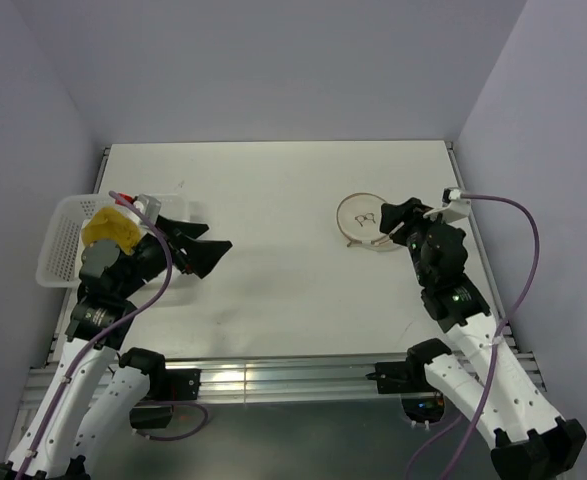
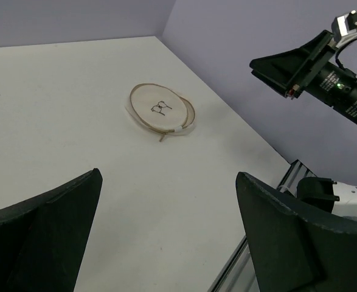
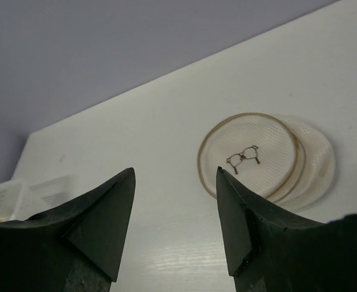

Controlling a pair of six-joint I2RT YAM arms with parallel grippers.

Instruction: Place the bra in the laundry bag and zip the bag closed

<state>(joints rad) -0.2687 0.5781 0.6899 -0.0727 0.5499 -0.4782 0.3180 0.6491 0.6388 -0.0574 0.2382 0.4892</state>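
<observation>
The mustard-yellow bra (image 1: 110, 229) lies in the white perforated basket (image 1: 58, 240) at the table's left edge. The round white mesh laundry bag (image 1: 364, 220) lies flat on the table at the right, with a brownish zipper rim and a small dark mark on its lid; it also shows in the left wrist view (image 2: 160, 111) and the right wrist view (image 3: 251, 156). My left gripper (image 1: 205, 240) is open and empty, just right of the basket. My right gripper (image 1: 391, 222) is open and empty, at the bag's right edge.
The basket's corner shows at the far left of the right wrist view (image 3: 20, 194). The metal rail (image 1: 283, 378) runs along the table's near edge. Lilac walls enclose the back and both sides.
</observation>
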